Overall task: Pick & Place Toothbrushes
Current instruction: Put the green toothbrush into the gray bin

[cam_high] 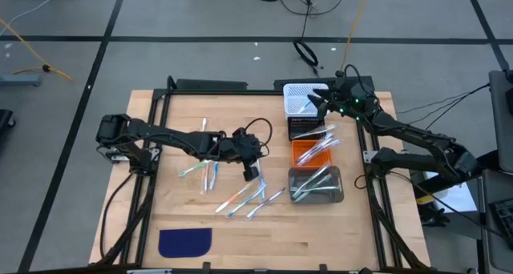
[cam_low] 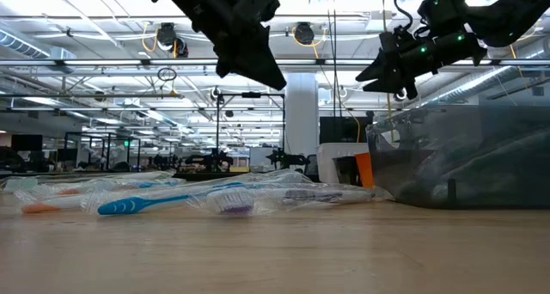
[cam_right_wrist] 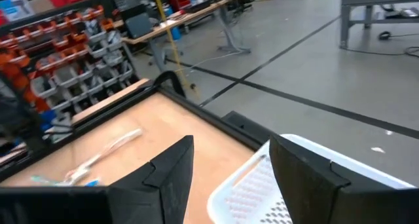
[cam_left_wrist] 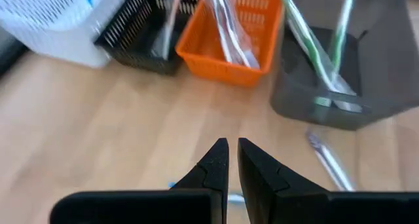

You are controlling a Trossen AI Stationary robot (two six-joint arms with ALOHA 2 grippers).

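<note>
Several toothbrushes [cam_high: 212, 174] lie loose on the wooden table, left of a row of bins; the low view shows a blue one [cam_low: 137, 205] lying flat. More toothbrushes stick out of the orange basket [cam_high: 311, 152] and the grey bin [cam_high: 317, 186]. My left gripper [cam_high: 255, 178] hangs shut above the loose toothbrushes, tilted down toward the bins, with nothing seen between its fingers [cam_left_wrist: 216, 160]. My right gripper [cam_high: 317, 98] hovers open and level over the white basket [cam_right_wrist: 262, 191] at the far end of the row, its fingers holding nothing.
The bins run from far to near: the white basket [cam_high: 300, 94], a black basket [cam_high: 309, 126], the orange basket and the grey bin. A dark blue cloth patch [cam_high: 184, 242] lies near the table's front left. A black frame [cam_high: 208, 86] edges the table.
</note>
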